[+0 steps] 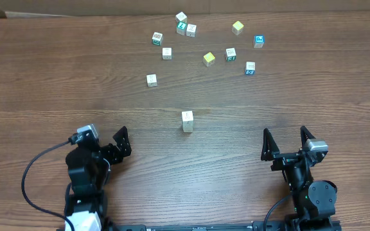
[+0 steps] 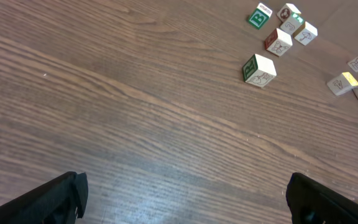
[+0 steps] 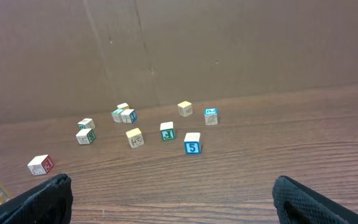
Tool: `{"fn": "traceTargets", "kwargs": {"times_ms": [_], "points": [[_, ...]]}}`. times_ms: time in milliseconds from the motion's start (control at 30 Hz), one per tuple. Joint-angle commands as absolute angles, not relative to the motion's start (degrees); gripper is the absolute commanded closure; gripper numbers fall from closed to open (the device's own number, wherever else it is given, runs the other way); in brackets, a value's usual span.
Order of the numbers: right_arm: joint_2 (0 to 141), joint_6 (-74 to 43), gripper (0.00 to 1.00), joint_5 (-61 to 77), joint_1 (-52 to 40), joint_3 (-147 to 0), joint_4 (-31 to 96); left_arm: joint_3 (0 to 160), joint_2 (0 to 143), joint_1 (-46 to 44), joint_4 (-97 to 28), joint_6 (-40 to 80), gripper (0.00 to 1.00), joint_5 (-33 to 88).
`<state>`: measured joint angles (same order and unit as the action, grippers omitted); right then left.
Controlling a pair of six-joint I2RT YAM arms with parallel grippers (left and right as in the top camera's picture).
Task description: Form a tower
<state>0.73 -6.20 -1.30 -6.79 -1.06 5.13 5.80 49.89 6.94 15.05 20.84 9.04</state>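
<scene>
The tower [image 1: 187,120] is a narrow cream stack of letter cubes standing upright at the table's middle, with a pale top face. My left gripper [image 1: 111,144] is moving near the front left, angled toward the right, well short of the tower. In its wrist view the left gripper [image 2: 185,202] is open over bare wood, its fingers [image 2: 58,200] at the frame's bottom corners. My right gripper [image 1: 285,133] sits at the front right, open and empty. The right wrist view shows the right gripper [image 3: 176,199] spread wide, with only wood between the jaws.
Several loose letter cubes lie scattered at the back, among them a yellow one [image 1: 209,59], a blue one [image 1: 259,41] and a cream one [image 1: 151,79]. A blue "5" cube [image 3: 192,144] faces the right wrist. A cardboard wall [image 3: 229,43] stands behind.
</scene>
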Motion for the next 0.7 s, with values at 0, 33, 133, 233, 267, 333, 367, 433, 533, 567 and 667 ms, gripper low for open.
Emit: {"fn": "traceTargets", "kwargs": {"times_ms": [0,33,133,233,267,333,367,433,533,567,667], "points": [[0.1,-5.9,0.00,-0.9,-6.6,-0.5,4.7,3.2,46.5,6.7,15.5,20.8,0.00,8.4],[0.1,-5.9,0.00,-0.9,-6.6,-0.5,4.7,2.6,45.4,6.7,15.4,20.8,0.00,8.4],[0.1,-5.9,0.00,-0.9,-6.6,-0.5,4.7,0.4,41.4,6.7,15.2,20.8,0.01,8.3],[0.1,-5.9,0.00,-0.9,-6.6,-0.5,4.7,0.3,36.6,6.7,11.0,20.8,0.01,7.2],[0.1,-5.9,0.00,-0.9,-6.6,-0.5,4.7,0.3,35.0,6.7,9.8,20.7,0.01,6.8],[0.1,-5.9,0.00,-0.9,-6.6,-0.5,4.7,0.3,31.5,6.7,7.1,20.6,0.00,6.3],[0.1,-5.9,0.00,-0.9,-6.6,-0.5,4.7,0.3,29.5,6.7,5.4,20.6,0.00,6.1],[0.1,-5.9,0.00,-0.9,-6.6,-0.5,4.7,0.3,25.4,6.7,1.7,20.6,0.00,5.7],[0.1,-5.9,0.00,-0.9,-6.6,-0.5,4.7,0.3,17.4,6.7,-4.2,19.8,0.00,4.5],[0.1,-5.9,0.00,-0.9,-6.6,-0.5,4.7,0.3,15.6,6.7,-4.2,18.2,0.01,4.3],[0.1,-5.9,0.00,-0.9,-6.6,-0.5,4.7,0.3,9.3,6.7,-4.3,13.8,0.00,4.3]]}}
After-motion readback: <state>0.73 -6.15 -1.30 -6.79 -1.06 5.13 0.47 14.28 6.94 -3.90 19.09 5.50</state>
